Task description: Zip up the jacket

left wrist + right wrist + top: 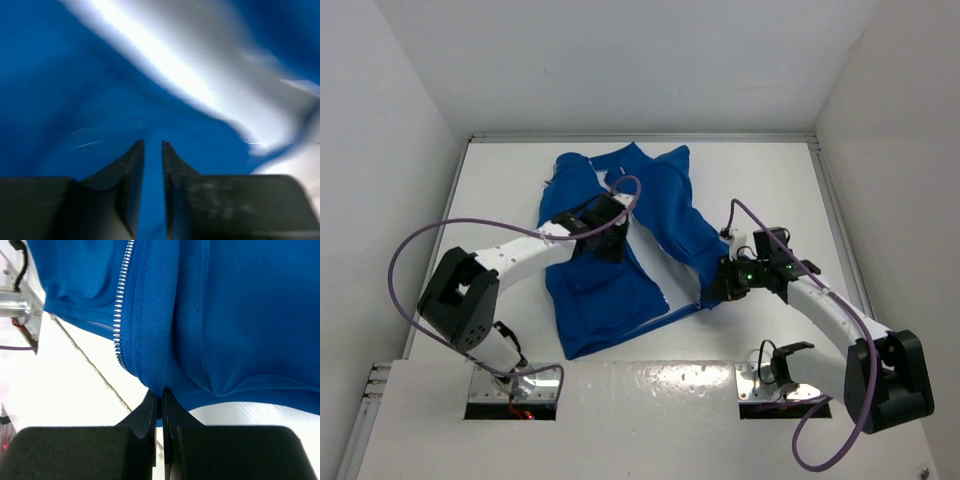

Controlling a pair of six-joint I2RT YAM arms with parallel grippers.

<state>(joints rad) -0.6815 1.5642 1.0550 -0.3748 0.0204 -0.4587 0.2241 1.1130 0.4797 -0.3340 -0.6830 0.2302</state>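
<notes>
The royal-blue jacket point(605, 300) lies open on the white table point(770, 190), collar far, its front panels spread in a V. My left gripper point(610, 232) is above the left panel near the front edge. In the blurred left wrist view its fingers point(153, 142) stand almost closed, with blue fabric point(60, 100) filling the narrow gap. My right gripper point(713, 293) is at the bottom corner of the right panel. In the right wrist view it point(161, 391) is shut on the hem of the jacket point(225, 315), just beside the lower end of the silver zipper teeth point(120, 305).
White enclosure walls point(390, 120) stand on three sides of the table. Purple cables point(410, 250) loop over both arms. A metal base bracket point(20, 305) shows at the left edge of the right wrist view. A seam line point(95, 372) crosses the table near the hem.
</notes>
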